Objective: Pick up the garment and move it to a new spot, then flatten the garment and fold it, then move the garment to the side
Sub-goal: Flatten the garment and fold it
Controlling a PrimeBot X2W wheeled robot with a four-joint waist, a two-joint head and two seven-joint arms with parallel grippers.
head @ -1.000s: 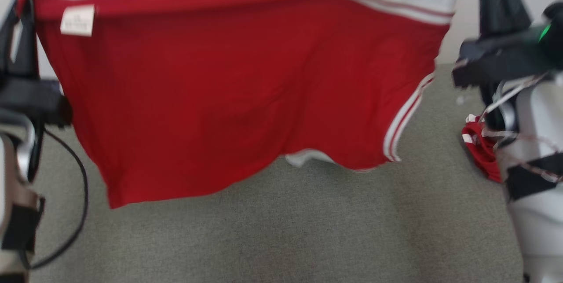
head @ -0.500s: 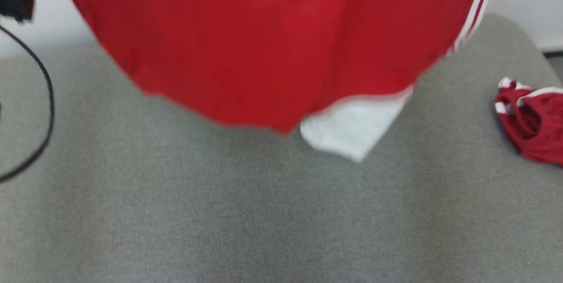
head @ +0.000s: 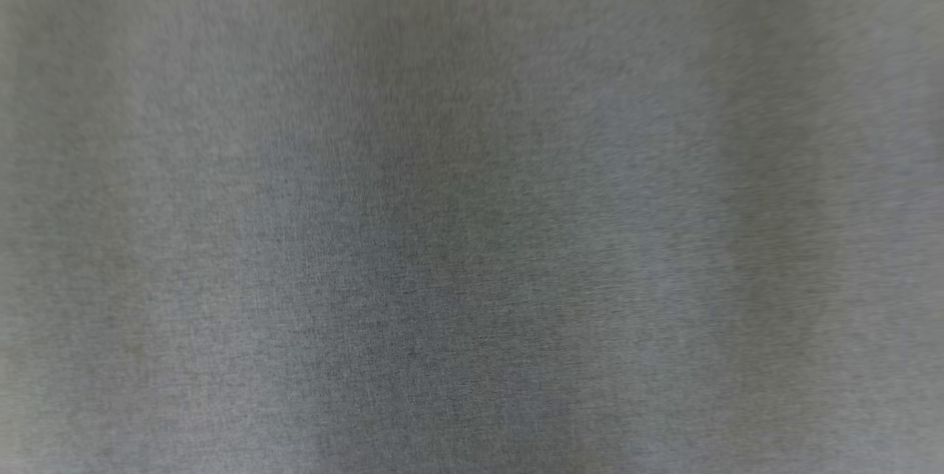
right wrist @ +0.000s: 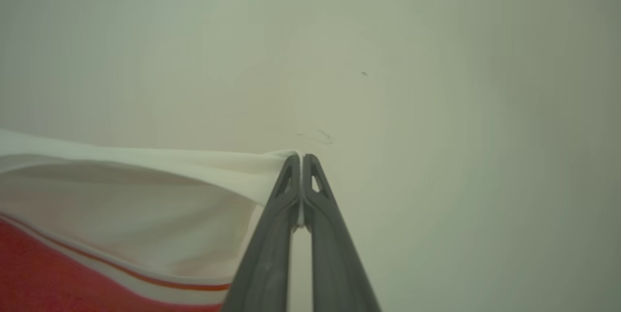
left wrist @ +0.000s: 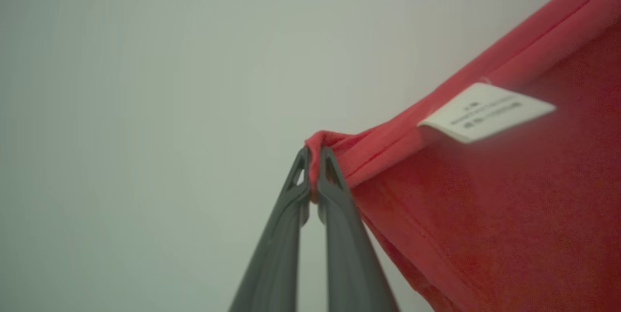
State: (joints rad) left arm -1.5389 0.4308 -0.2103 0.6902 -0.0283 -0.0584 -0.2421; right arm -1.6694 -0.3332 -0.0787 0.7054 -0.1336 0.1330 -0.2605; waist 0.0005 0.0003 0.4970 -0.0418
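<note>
Garment [left wrist: 485, 215], red with a white label [left wrist: 485, 112] sewn just under its hem, hangs in the air before a pale wall [left wrist: 145, 84], one red corner pinched between the closed fingers of the left gripper [left wrist: 314, 155]. Further right, the right gripper [right wrist: 301, 159] has its fingers clamped on the edge of the garment's white panel [right wrist: 145, 195], which borders a thin red stripe. In the head view the grey cloth surface [head: 472, 238] is blurred.
</note>
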